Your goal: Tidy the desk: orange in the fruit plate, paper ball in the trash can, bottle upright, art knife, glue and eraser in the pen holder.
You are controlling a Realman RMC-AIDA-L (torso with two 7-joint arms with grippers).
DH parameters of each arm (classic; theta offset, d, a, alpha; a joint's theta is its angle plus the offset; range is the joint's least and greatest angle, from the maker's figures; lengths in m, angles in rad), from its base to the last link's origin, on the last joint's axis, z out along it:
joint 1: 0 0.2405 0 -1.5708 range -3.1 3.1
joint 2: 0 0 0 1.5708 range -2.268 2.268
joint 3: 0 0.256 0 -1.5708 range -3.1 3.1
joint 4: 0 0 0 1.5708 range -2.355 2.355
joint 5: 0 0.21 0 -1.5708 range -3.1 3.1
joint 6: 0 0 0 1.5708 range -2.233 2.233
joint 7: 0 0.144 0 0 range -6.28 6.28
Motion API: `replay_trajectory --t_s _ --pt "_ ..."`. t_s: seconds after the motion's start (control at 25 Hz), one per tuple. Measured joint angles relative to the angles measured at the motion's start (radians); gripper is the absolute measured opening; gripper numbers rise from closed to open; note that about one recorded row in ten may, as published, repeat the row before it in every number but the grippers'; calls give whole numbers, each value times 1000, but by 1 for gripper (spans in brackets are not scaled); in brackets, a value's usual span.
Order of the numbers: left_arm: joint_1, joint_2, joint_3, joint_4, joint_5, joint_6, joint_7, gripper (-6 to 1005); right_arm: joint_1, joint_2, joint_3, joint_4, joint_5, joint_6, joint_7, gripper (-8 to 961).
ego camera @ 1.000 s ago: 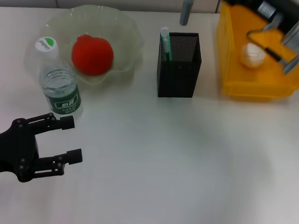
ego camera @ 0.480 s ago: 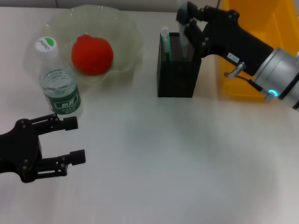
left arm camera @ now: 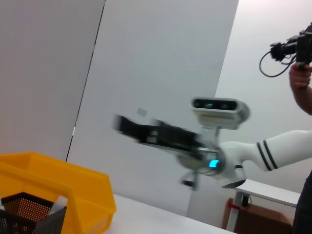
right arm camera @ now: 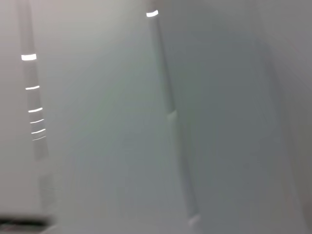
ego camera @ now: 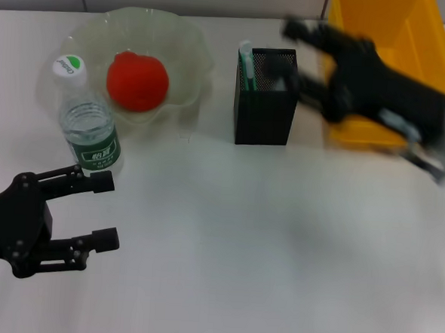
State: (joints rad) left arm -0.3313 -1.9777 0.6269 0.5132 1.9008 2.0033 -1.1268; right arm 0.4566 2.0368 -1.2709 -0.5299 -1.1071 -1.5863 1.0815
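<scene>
The orange [ego camera: 137,80] lies in the clear fruit plate [ego camera: 187,36]. The water bottle [ego camera: 89,128] stands upright in front of the plate. The black mesh pen holder [ego camera: 265,112] holds a green-and-white stick [ego camera: 246,66]; it also shows in the left wrist view [left arm camera: 29,214]. My right gripper [ego camera: 296,55], blurred by motion, is open and empty just right of the holder's rim, in front of the yellow trash can [ego camera: 390,26]. My left gripper [ego camera: 105,211] is open and empty low at the left, just below the bottle. The paper ball is hidden.
The right arm [ego camera: 386,93] crosses the front of the yellow can. The left wrist view shows the can [left arm camera: 58,185], the right arm [left arm camera: 165,139] in the air, and a person with a camera [left arm camera: 300,58]. The right wrist view is a grey blur.
My right gripper held a thin stick over the pen holder about a second and a half ago; it has since let go, opened and drawn back to the right. My left gripper has shifted slightly left.
</scene>
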Motion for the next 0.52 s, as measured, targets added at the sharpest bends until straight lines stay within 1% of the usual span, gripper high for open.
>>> replay_trajectory --t_s 0.04,0.12,0.16,0.2,0.24,0.32,0.4,0.52 --pt "0 0 0 0 0 0 0 799 0 0 0 0 0 0 0 458" --pt "0 1 5 15 -1 2 -24 799 -68 -18 28 -72 -114 -118 53 514" --pt "0 1 5 15 -1 2 -24 799 -92 -24 52 -83 -163 -168 55 559" --pt "0 1 11 36 1 4 -52 799 -131 -28 119 -87 -272 -257 56 604" --pt "0 1 11 36 1 4 -52 799 -131 -28 119 -87 -272 -257 56 649" --pt "0 2 11 43 1 4 -61 799 -151 -24 181 -72 -349 -305 56 739" --pt "-3 6 20 55 1 5 -81 799 -162 -15 212 -55 -386 -317 56 739" --pt "-7 8 25 57 1 6 -91 799 -163 -14 209 -53 -389 -316 60 739"
